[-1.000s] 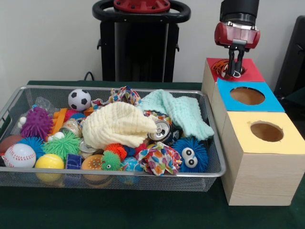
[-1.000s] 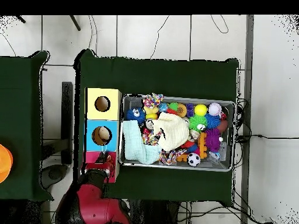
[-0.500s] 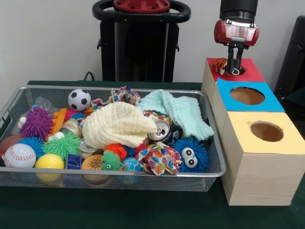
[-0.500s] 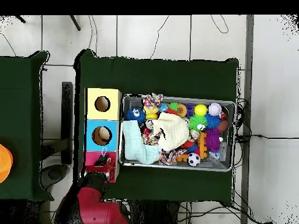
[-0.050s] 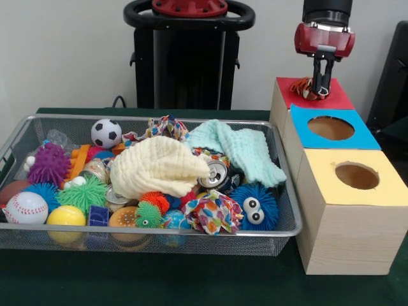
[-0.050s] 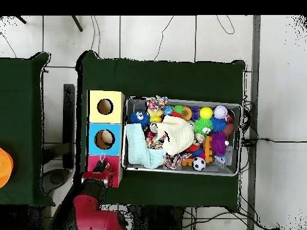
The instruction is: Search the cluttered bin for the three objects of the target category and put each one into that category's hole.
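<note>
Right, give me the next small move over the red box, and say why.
Probably lift the end effector straight up. It hangs just above the red box, and the orange striped toy sits bunched at the hole, apparently not dropped through, so backing off would show whether it needs a push.

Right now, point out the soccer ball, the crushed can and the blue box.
soccer ball (image 5: 106, 133), front view, middle of the ball.
crushed can (image 5: 215, 173), front view, its silver top.
blue box (image 5: 301, 124), front view, bare blue top beside the hole.
</note>
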Controlling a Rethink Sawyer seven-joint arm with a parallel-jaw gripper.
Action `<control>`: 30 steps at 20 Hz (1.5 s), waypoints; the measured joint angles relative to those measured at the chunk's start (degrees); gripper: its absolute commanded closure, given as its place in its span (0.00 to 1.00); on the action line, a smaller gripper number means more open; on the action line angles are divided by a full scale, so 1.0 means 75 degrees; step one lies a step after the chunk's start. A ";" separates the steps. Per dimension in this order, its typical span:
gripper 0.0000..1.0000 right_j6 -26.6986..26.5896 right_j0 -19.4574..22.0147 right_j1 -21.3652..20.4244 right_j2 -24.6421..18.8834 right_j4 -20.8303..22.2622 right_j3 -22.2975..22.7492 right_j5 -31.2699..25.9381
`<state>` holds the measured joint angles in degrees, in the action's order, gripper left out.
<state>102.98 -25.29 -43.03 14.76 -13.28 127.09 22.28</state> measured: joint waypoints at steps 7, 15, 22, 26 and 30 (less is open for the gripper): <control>1.00 0.0000 -0.0323 -0.0002 -0.0056 -0.0390 0.0007 0.0000; 1.00 0.0000 -0.0411 0.0049 -0.0055 -0.0411 0.0007 0.0016; 1.00 0.0000 -0.0305 0.0263 -0.0057 -0.0114 0.0020 0.0460; 1.00 0.0001 -0.0132 0.0307 -0.0058 0.0241 0.0141 0.0943; 1.00 0.0002 0.0030 0.0269 -0.0069 0.0507 0.0318 0.1210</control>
<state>102.99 -25.06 -41.01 14.24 -9.48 129.48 31.36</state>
